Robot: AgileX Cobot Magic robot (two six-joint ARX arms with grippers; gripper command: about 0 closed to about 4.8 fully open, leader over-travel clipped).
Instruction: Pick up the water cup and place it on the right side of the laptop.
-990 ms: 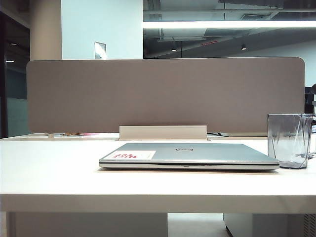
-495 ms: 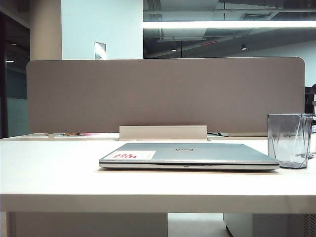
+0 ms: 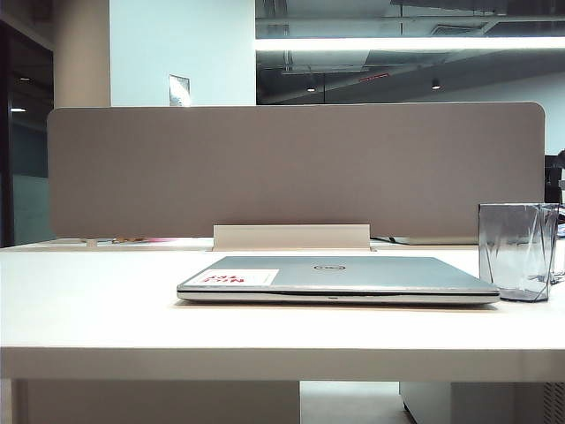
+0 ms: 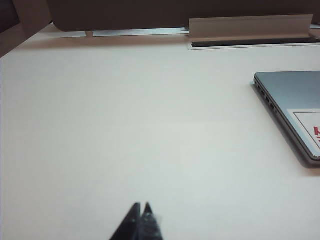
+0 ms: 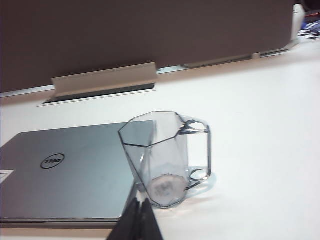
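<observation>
Three views give us different parts of one desk. From the exterior camera we see the closed laptop (image 3: 338, 279) lying flat on the white table (image 3: 88, 309), with the water cup (image 3: 517, 252) standing upright just beside its right edge and a grey partition (image 3: 291, 168) behind; neither arm appears there. Only the left wrist view shows us the left gripper (image 4: 141, 220), its dark fingertips pressed together over bare tabletop, well apart from the laptop's sticker corner (image 4: 295, 112). Only the right wrist view shows us the right gripper (image 5: 137, 220), its jaws likewise drawn together on nothing, tips just in front of the cup's base. Here we also catch what the exterior view barely shows: the cup's side handle (image 5: 200, 152), turned away from the laptop's lid.
</observation>
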